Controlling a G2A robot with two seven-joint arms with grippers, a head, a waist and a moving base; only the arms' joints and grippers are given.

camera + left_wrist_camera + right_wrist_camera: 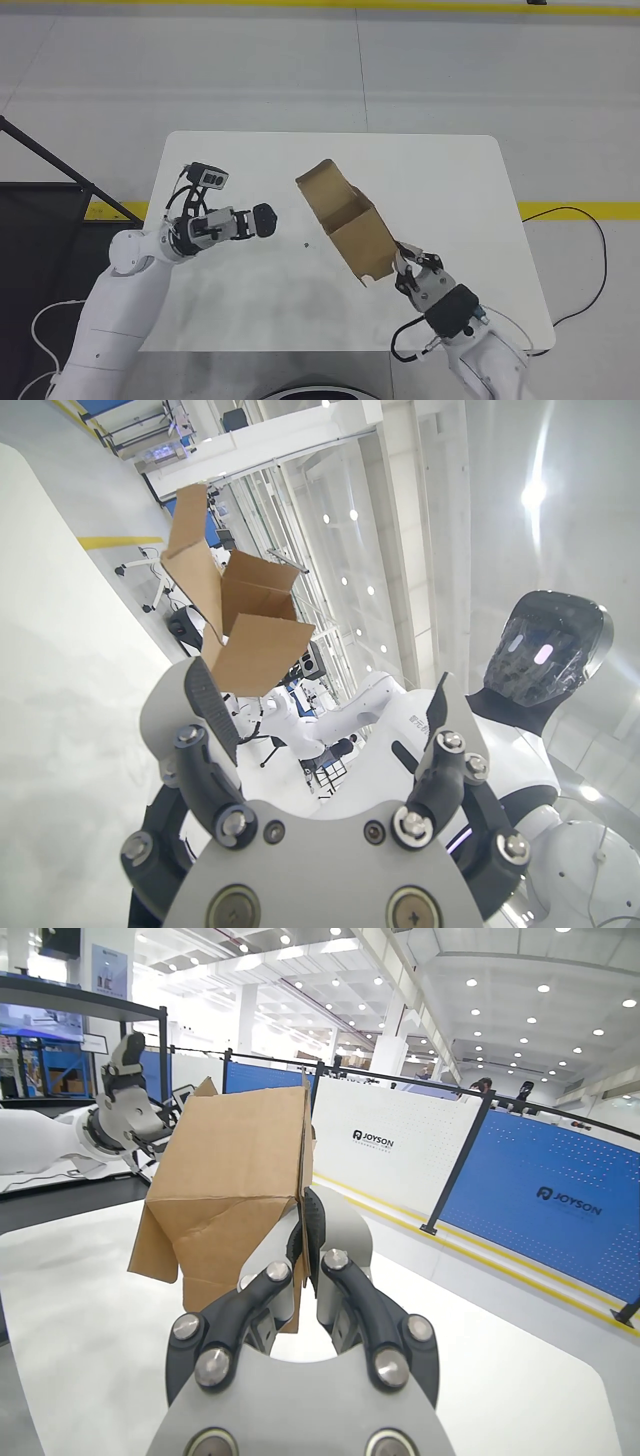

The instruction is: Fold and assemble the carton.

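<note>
Carton point(345, 220) up in R claw point(304, 1223), L claw point(320, 680) open beside it.
R claw is clenched on a thin wall edge at the carton's near end. Carton hangs tilted above the table point(250, 300), flaps loose, mouth open. L claw sits well apart on carton's left, fingers spread, empty. Looks light, thin cardboard: creases easily, prob. sags from a one-edge grip, so take flaps near fold lines. Small speck point(303, 241) on table betw. carton and L claw, no real obstacle I'd say.

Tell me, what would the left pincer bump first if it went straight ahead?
Probably the cardboard carton, held by the right pincer. The open left pincer points across the table toward it, though its aim may be slightly off.
</note>
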